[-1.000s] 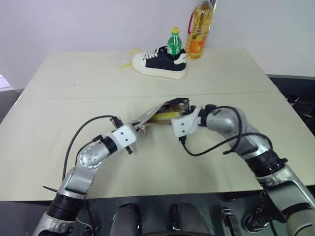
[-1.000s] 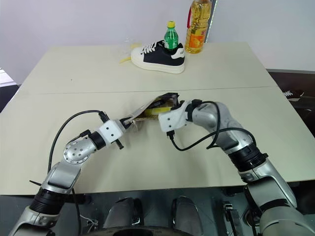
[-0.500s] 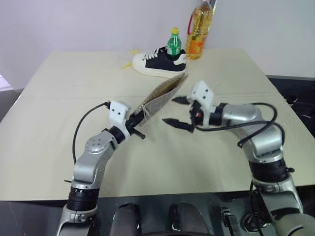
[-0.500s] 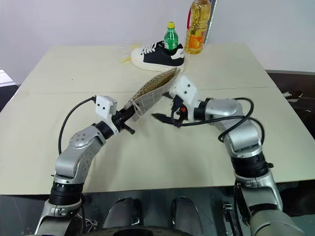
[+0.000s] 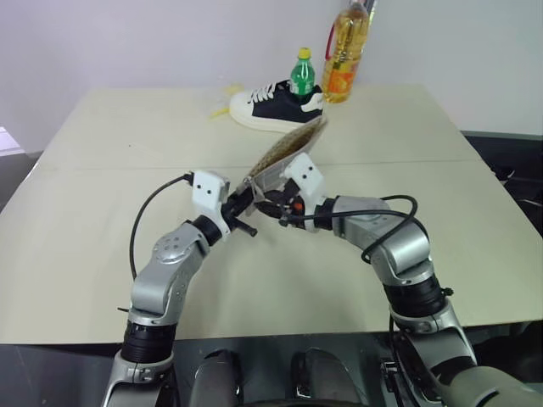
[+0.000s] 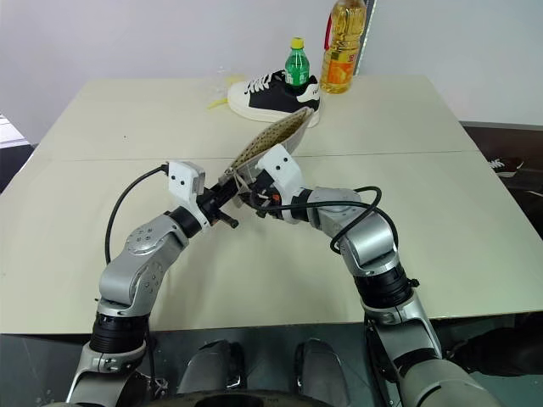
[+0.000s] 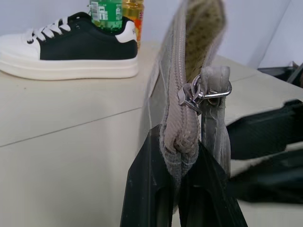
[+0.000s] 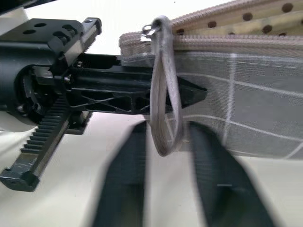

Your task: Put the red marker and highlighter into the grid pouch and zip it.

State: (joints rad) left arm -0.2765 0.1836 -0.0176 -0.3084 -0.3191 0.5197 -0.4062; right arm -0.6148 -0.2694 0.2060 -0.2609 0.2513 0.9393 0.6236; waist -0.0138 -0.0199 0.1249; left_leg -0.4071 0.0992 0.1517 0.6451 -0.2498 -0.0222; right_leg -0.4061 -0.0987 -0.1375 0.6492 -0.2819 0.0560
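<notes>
Zip step: left hand [image 5: 246, 202] pinches the grid pouch [image 5: 288, 151] by its lower corner, tilted up above the surface [image 5: 127, 170]; right hand [image 5: 270, 206], fingers slightly apart around the pull loop [image 8: 163, 85], prob. needs to grab it & pull along zipper.
</notes>
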